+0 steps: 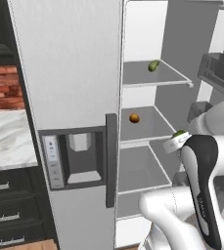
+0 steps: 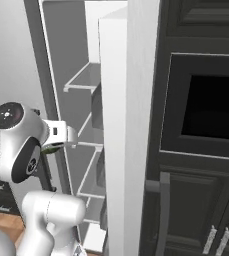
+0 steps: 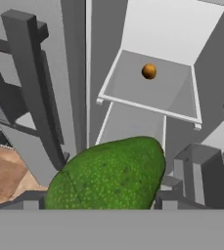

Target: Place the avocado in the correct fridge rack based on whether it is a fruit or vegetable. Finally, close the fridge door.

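You are looking at a home kitchen: an open fridge with white shelves, its other door carrying a dispenser panel, a marble tabletop before a brick backsplash, dark drawers, and a built-in oven.

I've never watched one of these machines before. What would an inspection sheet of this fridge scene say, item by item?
Surface: open fridge with white wire-edged racks.
Job's things: avocado held at the gripper, in front of the racks; fridge door open.
Clutter: orange ball on the middle rack; elongated pale green item on the rack above.
Grippers: shut on the avocado.
Cables: nothing seen.
Surroundings: dispenser door, brick wall, marble counter, dark oven cabinet.
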